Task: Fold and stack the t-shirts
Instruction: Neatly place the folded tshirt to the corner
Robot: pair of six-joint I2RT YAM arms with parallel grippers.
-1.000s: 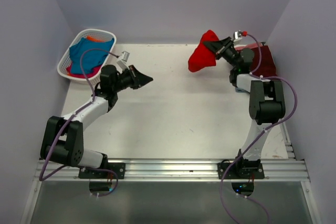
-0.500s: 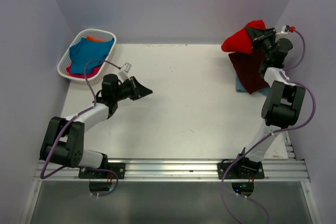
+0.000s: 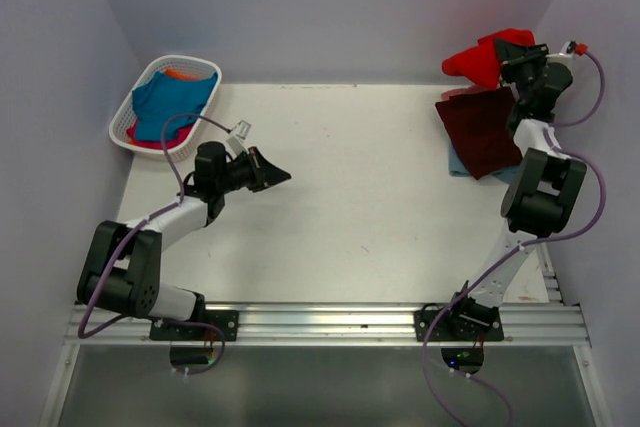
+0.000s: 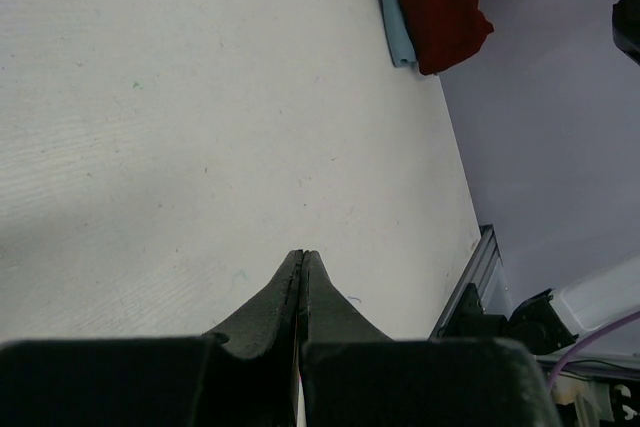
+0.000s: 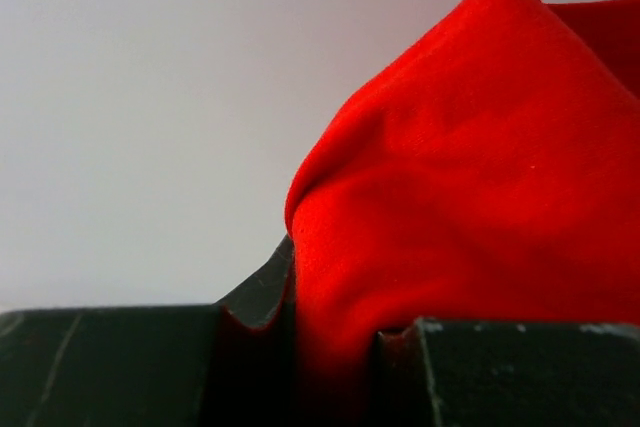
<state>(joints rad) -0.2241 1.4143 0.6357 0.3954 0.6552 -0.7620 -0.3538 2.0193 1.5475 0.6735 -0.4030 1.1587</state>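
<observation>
The bright red t-shirt [image 3: 472,60] hangs bunched in the air at the table's 1 o'clock corner, over the far edge of the stack. The right gripper [image 3: 499,61] has its jaws clamped on the cloth, and the right wrist view shows red fabric [image 5: 450,197] pinched between the fingers. In the overhead view the bundle's long axis runs about 3 to 9 o'clock, with the held end at 3 and the loose rounded end pointing to 9.

Below it the dark maroon t-shirt [image 3: 484,133] lies flat and folded on the pale blue one [image 3: 457,163], its long side running roughly 11 to 5 o'clock.

So at least 3 shirts look done. The red one seems not yet laid flat. The teal blue [image 3: 170,103], orange [image 3: 181,74] and pink [image 3: 150,143] ones wait in the white basket [image 3: 120,119] at 10 o'clock.

The left gripper [image 3: 281,158], jaws together on nothing, hovers over the bare table [image 3: 350,207].
</observation>
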